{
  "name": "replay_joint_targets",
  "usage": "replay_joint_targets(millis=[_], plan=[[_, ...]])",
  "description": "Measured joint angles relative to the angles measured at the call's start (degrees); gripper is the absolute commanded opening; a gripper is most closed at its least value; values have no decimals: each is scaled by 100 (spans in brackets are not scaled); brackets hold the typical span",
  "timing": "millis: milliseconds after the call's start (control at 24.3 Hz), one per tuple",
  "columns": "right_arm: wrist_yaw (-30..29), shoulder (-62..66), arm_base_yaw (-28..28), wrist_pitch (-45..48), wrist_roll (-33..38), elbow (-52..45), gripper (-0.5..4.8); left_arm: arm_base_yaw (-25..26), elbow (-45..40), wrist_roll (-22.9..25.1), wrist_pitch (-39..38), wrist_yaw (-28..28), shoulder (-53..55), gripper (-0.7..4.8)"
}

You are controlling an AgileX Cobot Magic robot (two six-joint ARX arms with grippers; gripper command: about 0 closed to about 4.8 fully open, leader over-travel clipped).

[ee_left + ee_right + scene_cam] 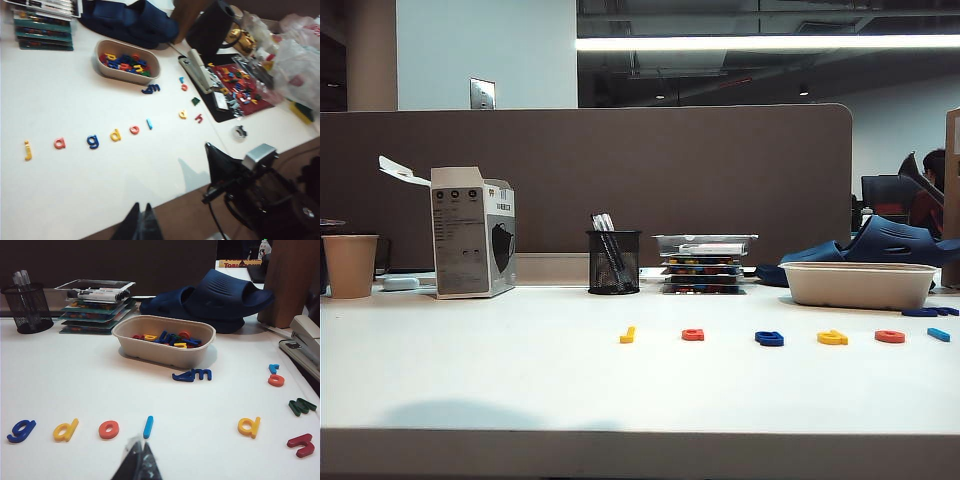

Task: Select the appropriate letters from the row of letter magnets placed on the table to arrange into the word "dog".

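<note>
A: What do the grippers actually look like?
B: Left gripper is two black pointy fingers. Right gripper is the same, with glossy clear wrap over the tips.

You are looking at an open-plan office. A grey fabric partition backs the white surface, with strip ceiling lighting and another workstation behind it. Desk items confirm this: a mesh pen cup, a paper cup, a stapler and stacked trays, all well beyond the jaws.
</note>
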Motion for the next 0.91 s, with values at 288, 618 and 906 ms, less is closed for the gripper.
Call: replay_joint_targets(millis=[288, 618, 906], plan=[[2, 2, 0, 0, 2, 0, -6, -407, 2, -660, 179, -1598, 321, -6], [254, 2, -2, 0, 138, 0, -6, -398, 0, -1187, -33, -1683, 511, -6], [254, 2, 0, 0, 153, 0, -6, -398, 0, -1869, -629, -1596, 577, -6]])
